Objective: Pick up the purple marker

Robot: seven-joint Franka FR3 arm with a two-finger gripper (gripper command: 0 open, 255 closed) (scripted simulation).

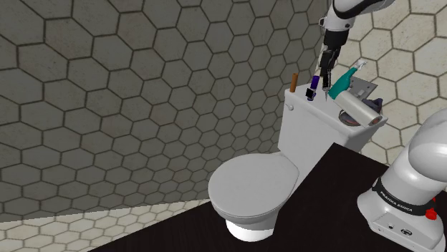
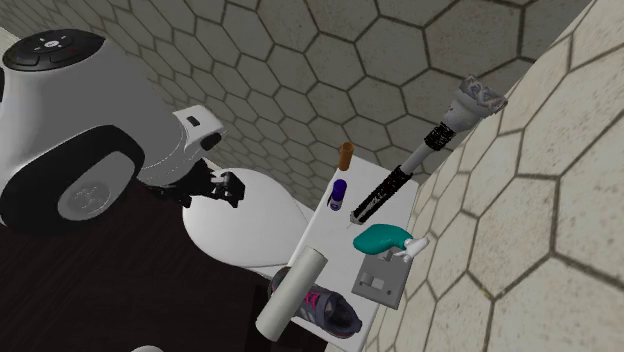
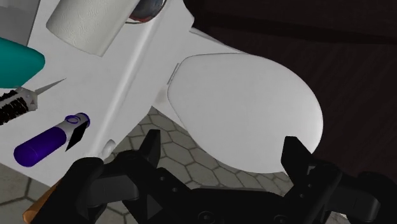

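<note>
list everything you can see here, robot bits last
purple marker: 1, purple, on the toilet tank lid
brown stick: 1, brown, lid, beside the marker
long tool: 1, black with grey point, lid by the wall
bottle: 1, teal with white nozzle, lid
plate: 1, grey, lid beside the bottle
roll: 1, white, lid's end
dark object: 1, dark with pink, by the roll
toilet: 1, white, seat cover down, hexagon-tiled wall behind
arm: 1, white, above the tank
gripper: 1, black, open, near the marker, holding nothing

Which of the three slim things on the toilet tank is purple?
The short marker with the black cap; the stick beside it is brown, the long pointed tool black.
</note>
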